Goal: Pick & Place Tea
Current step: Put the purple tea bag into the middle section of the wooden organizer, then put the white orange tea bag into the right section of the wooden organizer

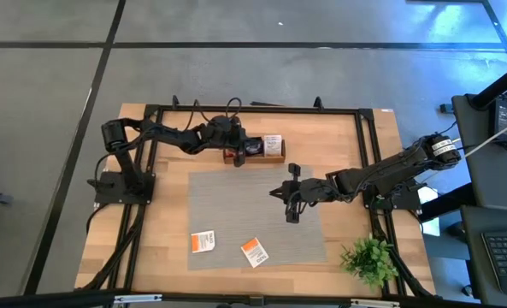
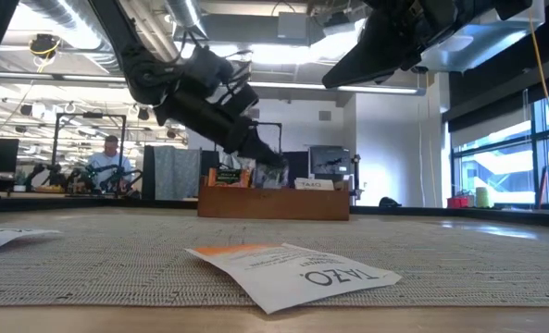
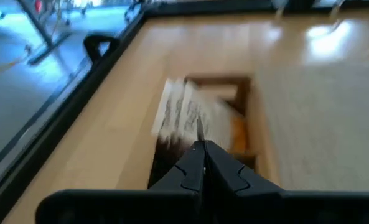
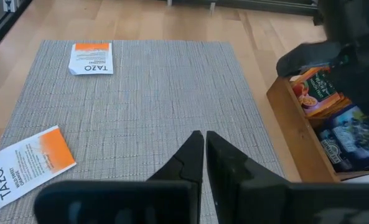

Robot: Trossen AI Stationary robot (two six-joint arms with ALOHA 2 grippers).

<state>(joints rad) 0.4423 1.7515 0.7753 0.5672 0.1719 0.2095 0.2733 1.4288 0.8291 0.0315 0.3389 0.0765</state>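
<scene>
Two white-and-orange tea sachets (image 1: 203, 242) (image 1: 255, 251) lie flat on the grey woven mat (image 1: 236, 201) near its front edge; the right wrist view shows them too (image 4: 91, 58) (image 4: 28, 165). The brown wooden tray (image 1: 276, 158) stands at the mat's far edge and holds several upright sachets (image 4: 324, 93). My left gripper (image 3: 200, 149) is shut, slanting down towards the tray's left part, its tips over a dark sachet. My right gripper (image 4: 204, 140) is shut on nothing and hovers above the mat's right half. My left gripper's shut tips are at the tops of the sachets standing in the tray. The left wrist view is blurred, and I cannot tell whether the tips touch or hold one.
A small green plant (image 1: 371, 257) stands at the table's front right corner. A black frame (image 1: 253, 109) runs around the table's edge. In the low view, the near sachet (image 2: 293, 268) lies curled on the mat in front of the tray (image 2: 274, 202).
</scene>
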